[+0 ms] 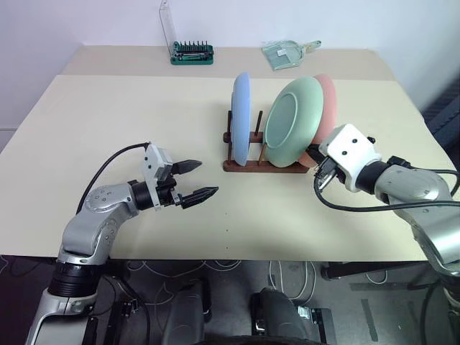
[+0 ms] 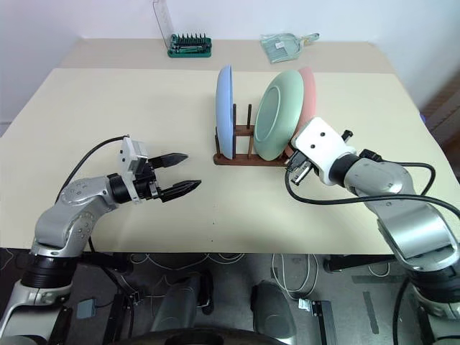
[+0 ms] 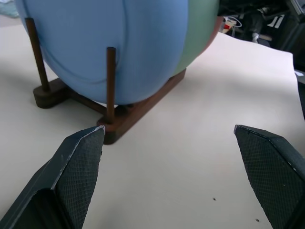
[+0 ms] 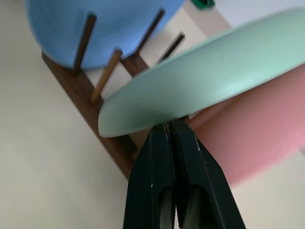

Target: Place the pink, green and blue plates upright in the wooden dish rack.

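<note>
Plates are standing in the rack point(image 1: 248, 164); the green plate point(image 1: 291, 122) is leaning on the pink plate point(image 1: 327, 100). With fingers pressed together and empty, the right gripper point(image 4: 171, 125) is poking under the green rim and risks tipping it, while the left gripper point(image 1: 194, 180) is hanging spread wide and empty.

The left pincer point(image 3: 169, 143) gapes wide before the wooden dish rack point(image 3: 136, 114) holding the blue plate point(image 3: 109, 43) upright.

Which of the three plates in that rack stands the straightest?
The blue plate, at the rack's left end. It stands nearly upright between the pegs, while the green plate and pink plate lean over.
</note>
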`<state>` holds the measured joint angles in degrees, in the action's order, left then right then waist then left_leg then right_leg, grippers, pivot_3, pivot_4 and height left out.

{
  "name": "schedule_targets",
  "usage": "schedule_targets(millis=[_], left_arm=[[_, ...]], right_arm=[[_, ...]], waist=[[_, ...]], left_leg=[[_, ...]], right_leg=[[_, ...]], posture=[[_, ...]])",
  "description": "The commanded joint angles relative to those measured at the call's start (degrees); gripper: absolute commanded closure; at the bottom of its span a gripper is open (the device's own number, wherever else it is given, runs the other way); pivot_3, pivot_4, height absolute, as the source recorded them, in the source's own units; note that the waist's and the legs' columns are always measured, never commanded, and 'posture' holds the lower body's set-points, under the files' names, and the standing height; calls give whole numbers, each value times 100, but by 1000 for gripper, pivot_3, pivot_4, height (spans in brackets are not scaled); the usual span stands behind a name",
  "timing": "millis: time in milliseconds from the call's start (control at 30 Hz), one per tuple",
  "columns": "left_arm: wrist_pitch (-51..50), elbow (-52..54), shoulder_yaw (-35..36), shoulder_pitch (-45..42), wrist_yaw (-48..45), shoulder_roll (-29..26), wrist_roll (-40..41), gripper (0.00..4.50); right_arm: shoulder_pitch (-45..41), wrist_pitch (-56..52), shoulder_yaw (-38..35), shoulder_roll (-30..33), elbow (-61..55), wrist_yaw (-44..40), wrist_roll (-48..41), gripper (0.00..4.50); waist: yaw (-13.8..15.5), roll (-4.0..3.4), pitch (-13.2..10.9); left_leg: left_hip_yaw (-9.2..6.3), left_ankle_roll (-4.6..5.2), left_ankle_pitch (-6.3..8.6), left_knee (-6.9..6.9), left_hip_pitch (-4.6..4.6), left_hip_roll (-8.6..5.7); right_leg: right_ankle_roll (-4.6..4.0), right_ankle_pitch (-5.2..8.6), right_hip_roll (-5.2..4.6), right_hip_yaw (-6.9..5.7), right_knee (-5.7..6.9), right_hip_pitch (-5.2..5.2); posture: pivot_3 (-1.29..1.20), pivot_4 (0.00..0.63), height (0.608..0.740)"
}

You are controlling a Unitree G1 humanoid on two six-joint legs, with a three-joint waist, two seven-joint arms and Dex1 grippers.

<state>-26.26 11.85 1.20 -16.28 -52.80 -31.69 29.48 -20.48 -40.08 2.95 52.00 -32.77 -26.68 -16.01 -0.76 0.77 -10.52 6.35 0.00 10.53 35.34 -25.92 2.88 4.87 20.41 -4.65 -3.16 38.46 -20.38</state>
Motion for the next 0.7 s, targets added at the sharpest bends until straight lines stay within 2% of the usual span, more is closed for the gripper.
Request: schedule_targets(millis=[33,700], left_arm=[[-46,245,117,25,28,-39,130,0],[72,39,-52,-19,-11,119,38,0]], right_arm=[[-191,203,-47,-129,-84,-145,123,4431],[-229,59,-241,-386,-629,-581,113,4431]], waist=[[0,0,0],[-5,0,0]], left_leg=[[0,0,0,0,0,0],[0,0,0,3,1,0]], right_leg=[[0,0,0,0,0,0],[0,0,1,0,4,1]], posture=[[0,150,732],[0,150,732]])
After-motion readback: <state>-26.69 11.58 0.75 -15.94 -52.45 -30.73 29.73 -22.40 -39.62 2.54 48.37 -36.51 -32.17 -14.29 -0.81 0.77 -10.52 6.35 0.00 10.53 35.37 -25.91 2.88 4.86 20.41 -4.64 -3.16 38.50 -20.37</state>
